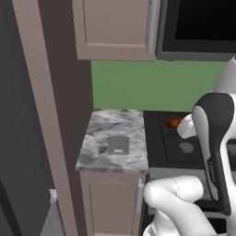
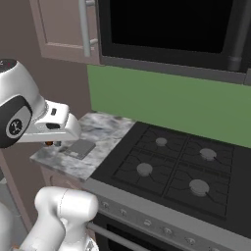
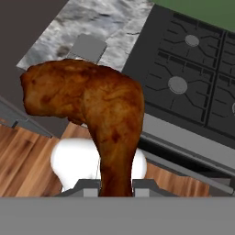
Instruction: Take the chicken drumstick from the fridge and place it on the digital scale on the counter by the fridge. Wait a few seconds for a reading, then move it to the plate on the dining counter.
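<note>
Between the tool's closed-in fingers hangs the chicken drumstick, glossy reddish-brown, thick end toward ten o'clock, held above the floor; beyond it at eleven o'clock the scale lies on the marbled worktop.

Chicken drumstick: narrow end drops between my finger tips at the hand view's bottom edge, so the contact itself is out of sight. From the left base view, just an orange-brown sliver shows behind my own forearm.

My hand: in the right base view, tucked under my wrist housing; fingers cannot be made out.

Digital scale: near edge covered by the drumstick in the hand view; display too small to read.

Fridge: cut off at the left base view's left edge.

Table: left part masked by my arm.
</note>
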